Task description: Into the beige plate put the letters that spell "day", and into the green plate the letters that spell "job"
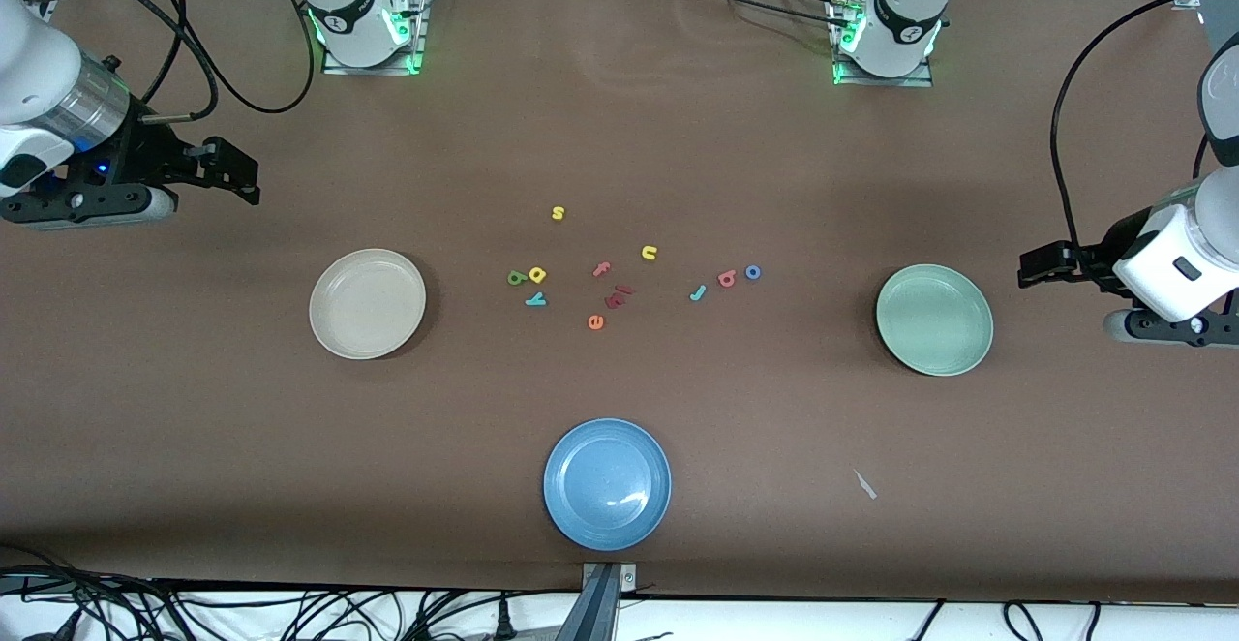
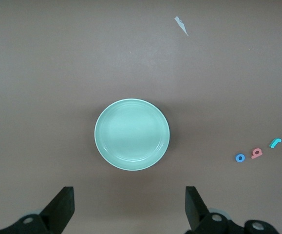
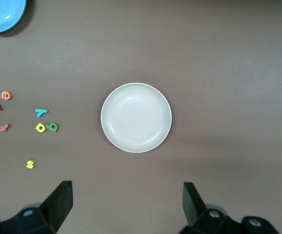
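The beige plate [image 1: 367, 303] [image 3: 136, 117] and the green plate [image 1: 934, 320] [image 2: 132, 134] both lie empty. Between them the foam letters are scattered. A green letter [image 1: 517, 278], a yellow one [image 1: 537, 275] and a teal y-shape [image 1: 535, 299] sit toward the beige plate. The teal "j" [image 1: 697, 292], salmon "b" [image 1: 727, 279] and blue "o" [image 1: 753, 273] sit toward the green plate. My right gripper [image 1: 232, 171] [image 3: 127, 192] hangs open over the table at the right arm's end. My left gripper [image 1: 1041, 266] [image 2: 129, 195] hangs open beside the green plate.
A blue plate [image 1: 607, 483] lies near the table's front edge. Other letters lie mid-table: yellow "s" [image 1: 558, 213], yellow "u" [image 1: 649, 253], salmon "f" [image 1: 601, 269], orange "e" [image 1: 595, 322], a dark red piece [image 1: 619, 295]. A small white scrap [image 1: 864, 484] lies nearer the camera than the green plate.
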